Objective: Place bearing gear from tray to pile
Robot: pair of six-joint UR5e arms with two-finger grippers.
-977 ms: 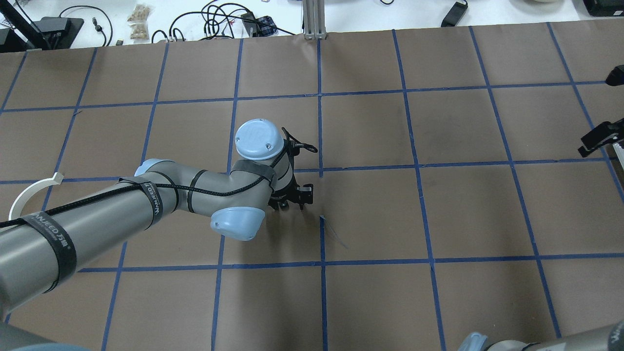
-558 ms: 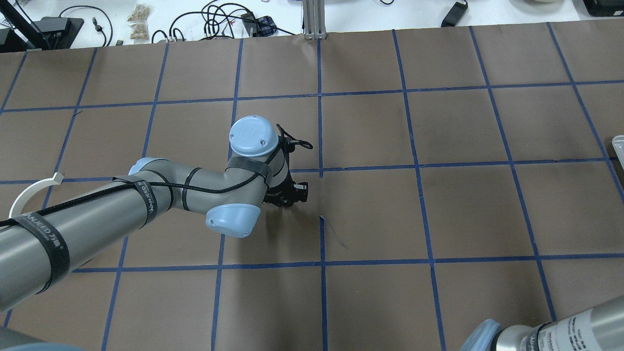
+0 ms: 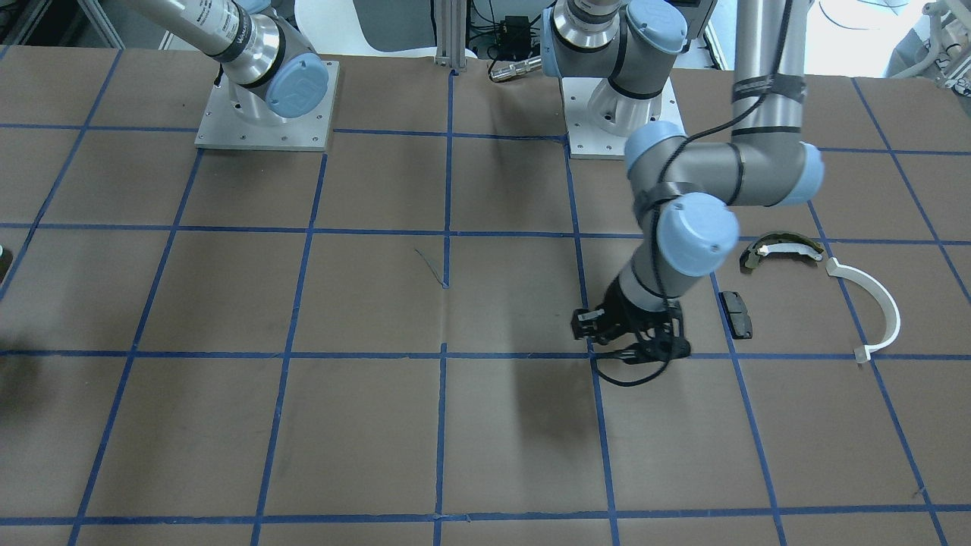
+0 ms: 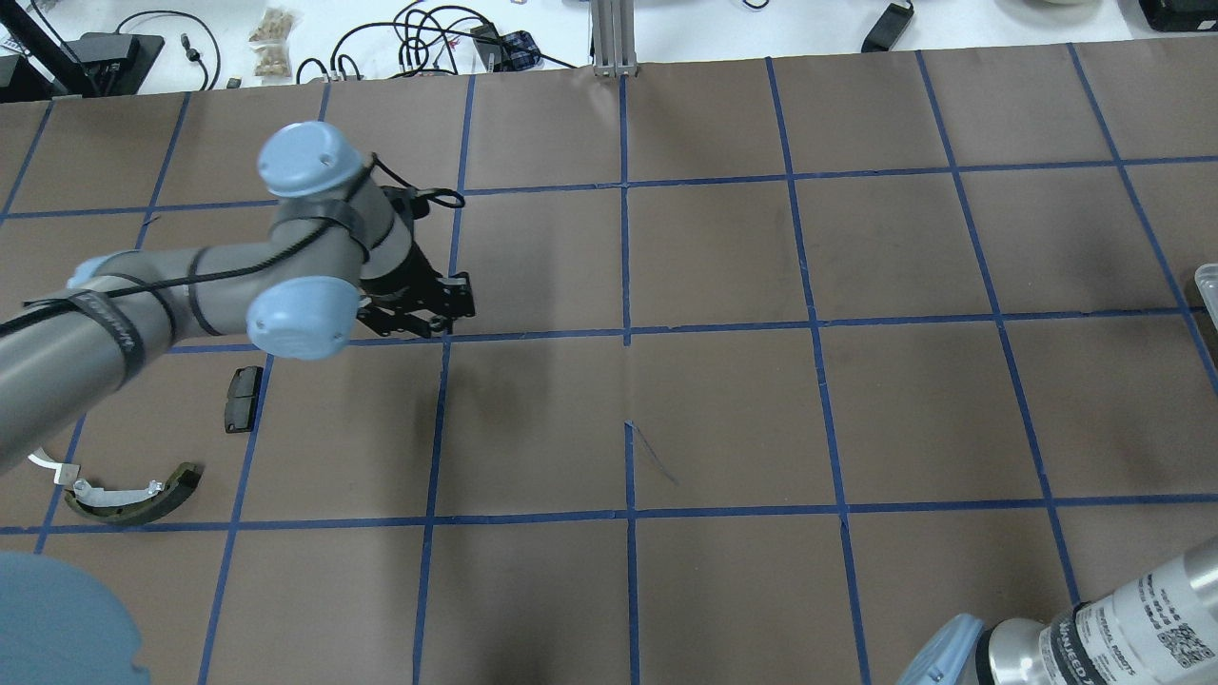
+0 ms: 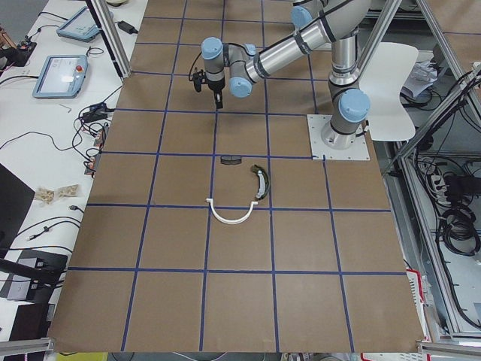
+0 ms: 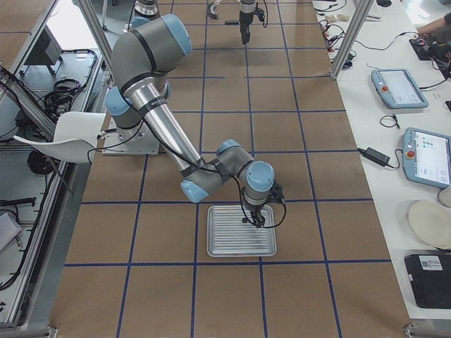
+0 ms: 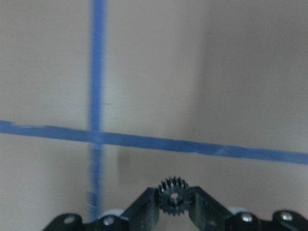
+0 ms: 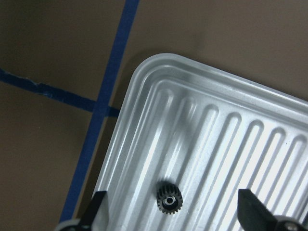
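My left gripper (image 7: 174, 191) is shut on a small black bearing gear (image 7: 173, 198), held above the brown paper near a blue tape crossing. It shows in the overhead view (image 4: 445, 312) and the front view (image 3: 601, 326). The pile lies to its side: a black pad (image 4: 243, 385), an olive brake shoe (image 4: 133, 495) and a white arc (image 3: 872, 303). My right gripper (image 8: 172, 211) is open above the ribbed metal tray (image 8: 159, 62), its fingers either side of another black gear (image 8: 168, 201) lying in the tray.
The tray (image 6: 239, 239) sits at the table end on my right, with only its edge (image 4: 1207, 281) in the overhead view. Cables and small items (image 4: 419, 38) lie beyond the far table edge. Both arm bases (image 3: 265, 114) stand at my side.
My left arm has swung left and away from me with the gear, by about one grid square. My right gripper has left the overhead view's right edge.
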